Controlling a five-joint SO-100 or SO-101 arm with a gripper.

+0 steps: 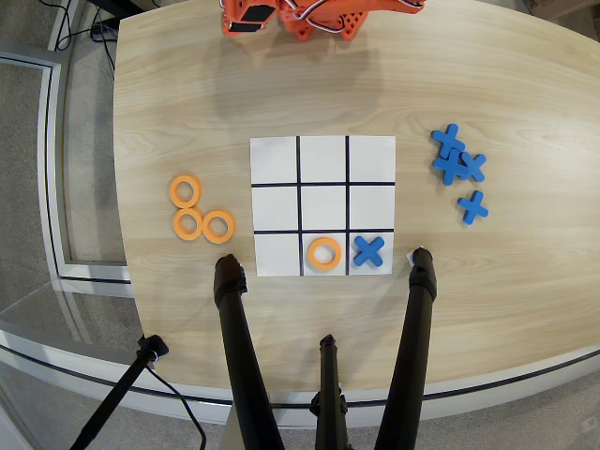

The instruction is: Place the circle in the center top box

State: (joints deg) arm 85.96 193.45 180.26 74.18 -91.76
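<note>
Tripod legs (234, 347) cross the bottom of the overhead view, nearest the camera, planted on the wooden table (506, 291) just below the grid sheet (322, 205). Past them comes the grid's row farthest from my base, and the circle (323, 254) already lies flat in its middle cell, the center top box (323, 272), inside the black lines. A blue cross (369, 250) sits in the cell just to its right. Left of the sheet three spare orange rings (200, 214) lie on bare wood, two of them touching; to the right four blue crosses (457, 169) are heaped and scattered near the table edge. Farthest off, at the top edge, only my orange arm (300, 17) shows. I cannot make out my gripper's jaws, so I cannot tell how wide they stand or whether they hold anything. I judge the placing done, with the arm parked. What remains, I think, is nothing more than keeping clear of the sheet so the ring is not nudged.
</note>
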